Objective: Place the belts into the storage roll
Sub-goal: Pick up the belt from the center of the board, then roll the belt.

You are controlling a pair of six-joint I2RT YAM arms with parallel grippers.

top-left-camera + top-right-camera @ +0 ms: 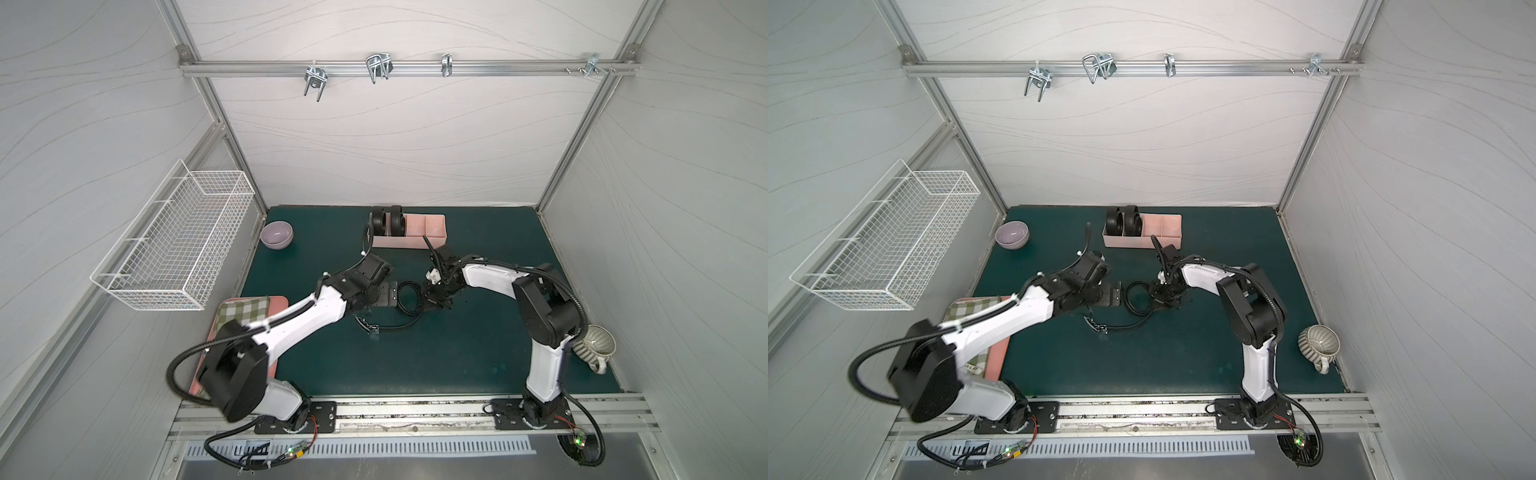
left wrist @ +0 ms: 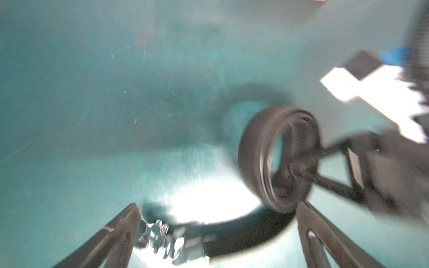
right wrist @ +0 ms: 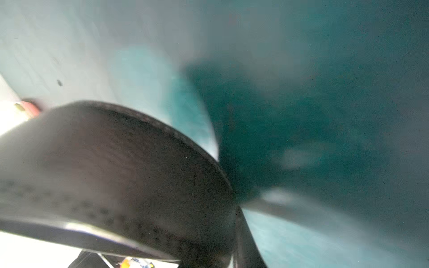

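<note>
Teal mat [image 1: 457,353], third belt [image 2: 253,153] half-coiled mid-table

Left gripper [image 2: 217,208] gapes wide, empty, near the buckle [image 2: 160,234]; right gripper [image 2: 306,166] pinches the coil, which both wrist views show. Both top views show two coiled belts [image 1: 388,222] in the left compartments of the far storage roll [image 1: 436,232]. Next, I reckon: finish the coil, carry it to a free compartment.

Two coiled belts [image 1: 388,221] fill the tray's [image 1: 399,242] two left compartments; the two right ones are open from above. The right arm [image 1: 486,276] stands just before the tray and partly bars the front approach. A loose belt [image 1: 395,328] lies between it and the left arm [image 1: 307,316]. The near tabletop [image 1: 436,361] is free; bowl [image 1: 276,235] and mug [image 1: 598,341] stand at the edges.
</note>
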